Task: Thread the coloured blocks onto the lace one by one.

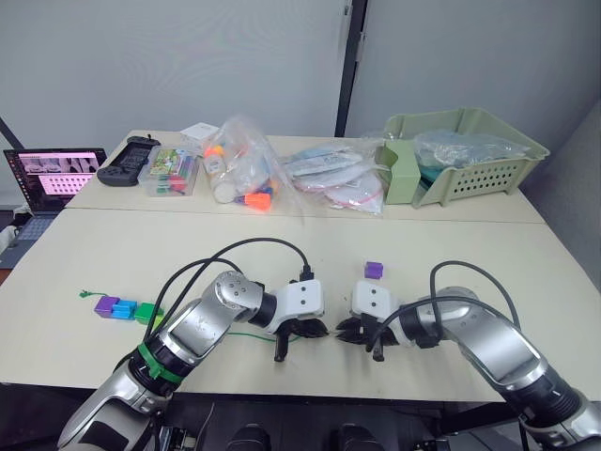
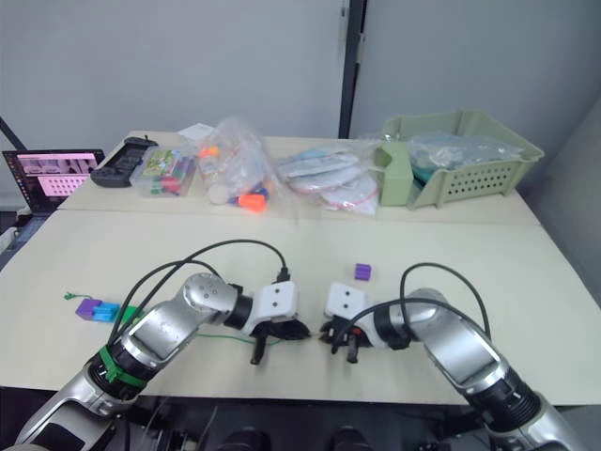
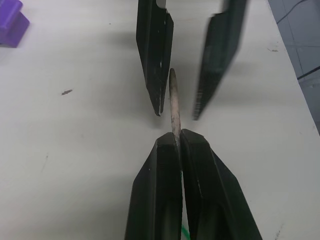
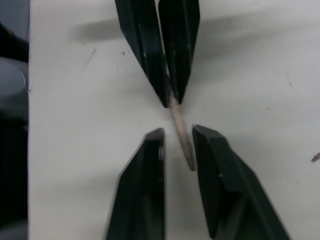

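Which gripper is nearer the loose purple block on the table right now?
Right. The right gripper sits just in front of the purple block, open around the lace's tip; the left gripper, pinching that tip, is farther over.

No legible text, label, brand, number or sign appears. The laptop screen at the counter's left edge shows small picture panels, too small to read.

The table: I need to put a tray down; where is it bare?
Bare: the near table right of the loose purple block, and the stretch between the threaded blocks and the back clutter. Crowded: the back edge, bags to basket, and between both hands.
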You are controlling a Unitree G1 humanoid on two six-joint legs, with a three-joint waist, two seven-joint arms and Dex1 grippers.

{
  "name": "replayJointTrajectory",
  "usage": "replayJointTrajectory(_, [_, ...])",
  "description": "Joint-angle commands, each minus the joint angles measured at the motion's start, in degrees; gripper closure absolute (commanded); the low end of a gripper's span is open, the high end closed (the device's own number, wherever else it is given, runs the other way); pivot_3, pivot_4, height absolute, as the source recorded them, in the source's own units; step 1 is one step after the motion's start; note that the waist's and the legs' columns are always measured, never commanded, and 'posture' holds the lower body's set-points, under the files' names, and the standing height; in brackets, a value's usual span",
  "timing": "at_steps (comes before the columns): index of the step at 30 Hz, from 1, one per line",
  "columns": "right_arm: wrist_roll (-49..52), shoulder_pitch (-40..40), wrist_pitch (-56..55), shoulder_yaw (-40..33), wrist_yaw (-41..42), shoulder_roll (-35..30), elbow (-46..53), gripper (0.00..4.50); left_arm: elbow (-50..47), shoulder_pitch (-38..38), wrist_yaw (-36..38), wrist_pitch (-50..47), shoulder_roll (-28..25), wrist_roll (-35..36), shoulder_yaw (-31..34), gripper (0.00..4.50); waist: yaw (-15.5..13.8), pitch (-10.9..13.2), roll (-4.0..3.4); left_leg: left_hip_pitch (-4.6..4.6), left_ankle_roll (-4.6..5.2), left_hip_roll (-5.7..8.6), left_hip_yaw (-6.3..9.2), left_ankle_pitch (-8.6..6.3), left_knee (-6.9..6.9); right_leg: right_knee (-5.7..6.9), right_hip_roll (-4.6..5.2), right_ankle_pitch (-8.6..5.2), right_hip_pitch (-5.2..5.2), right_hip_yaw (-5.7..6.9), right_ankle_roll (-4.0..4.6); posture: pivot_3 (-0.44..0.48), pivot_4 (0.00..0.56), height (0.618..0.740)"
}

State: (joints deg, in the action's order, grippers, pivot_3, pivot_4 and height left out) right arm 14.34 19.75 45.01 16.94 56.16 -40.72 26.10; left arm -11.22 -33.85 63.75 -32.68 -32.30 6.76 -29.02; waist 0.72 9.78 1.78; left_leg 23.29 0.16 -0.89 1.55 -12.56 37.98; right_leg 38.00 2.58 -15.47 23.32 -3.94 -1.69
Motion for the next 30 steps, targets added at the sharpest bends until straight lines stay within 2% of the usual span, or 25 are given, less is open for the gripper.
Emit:
replayJointTrajectory(1, [4.02,-4.26,4.42,-9.35,-3.5,-0.64,5.97,2.12,-0.88,-0.58,0.66,1.36,-1.17,-0.02,1.6,4.5,-0.08,0.0,0.0,-0.01,0.0,0.01,0.0,0.0,0.0,0.0,0.01,0.0,0.0,0.0,0.0,0.0,0.15,0.74])
replayJointTrajectory(4, [7.39,-10.75,9.02,-18.49,-9.1,2.65,9.9,1.09,-1.43,-0.06,0.99,1.56,-2.09,0.13,1.86,4.5,-0.22,0.0,0.0,-0.04,0.0,0.02,0.03,0.0,0.0,-0.02,0.02,0.0,-0.07,0.01,-0.01,0.0,0.15,0.74])
replayJointTrajectory(7, [7.62,-15.1,10.65,-23.5,-16.36,7.92,11.77,0.04,-1.66,0.23,1.12,1.65,-2.61,0.3,2.07,4.5,0.09,0.0,0.0,-0.07,0.0,0.0,0.0,0.0,0.0,-0.01,0.0,-0.01,-0.08,-0.01,-0.01,0.0,0.15,0.74])
replayJointTrajectory(10, [4.23,-17.91,9.85,-25.25,-25.87,13.75,11.2,0.01,-1.75,0.48,1.24,1.69,-2.99,0.35,2.32,4.5,0.32,-0.01,-0.01,-0.08,0.0,-0.03,0.0,0.0,-0.01,0.01,-0.04,-0.01,-0.06,-0.02,-0.01,0.0,0.15,0.74])
replayJointTrajectory(14, [-3.24,-16.19,6.17,-21.29,-41.85,25.46,7.79,0.01,-1.64,0.59,1.26,1.77,-3.37,0.38,2.51,4.5,0.59,-0.01,-0.02,-0.1,0.0,-0.04,-0.03,0.0,-0.03,0.02,-0.04,-0.01,-0.03,-0.06,-0.01,0.0,0.15,0.74])
replayJointTrajectory(19, [-9.1,-12.15,-1.83,-17.69,-53.0,36.31,0.71,0.01,-1.6,0.85,1.14,1.93,-3.74,0.41,2.65,4.5,0.7,-0.02,-0.04,-0.03,0.0,-0.04,-0.04,0.0,-0.06,0.02,-0.03,-0.01,0.06,-0.08,-0.01,0.0,0.15,0.74])
replayJointTrajectory(24, [-12.58,-6.29,-9.7,-17.79,-59.07,40.6,-9.75,0.01,-1.69,1.03,1.07,1.89,-4.02,0.47,2.77,4.5,0.5,-0.02,-0.04,-0.01,-0.01,0.01,-0.05,0.0,-0.06,0.0,0.02,0.0,0.07,-0.08,-0.01,0.0,0.15,0.74])
replayJointTrajectory(30, [-13.89,-0.84,-17.66,-19.29,-63.04,42.61,-23.65,0.01,-1.75,1.18,0.86,1.72,-4.06,0.43,2.91,4.5,1.03,-0.02,-0.04,-0.04,-0.01,-0.02,-0.05,0.0,-0.09,0.03,0.0,0.0,0.08,-0.08,0.01,0.0,0.15,0.74])
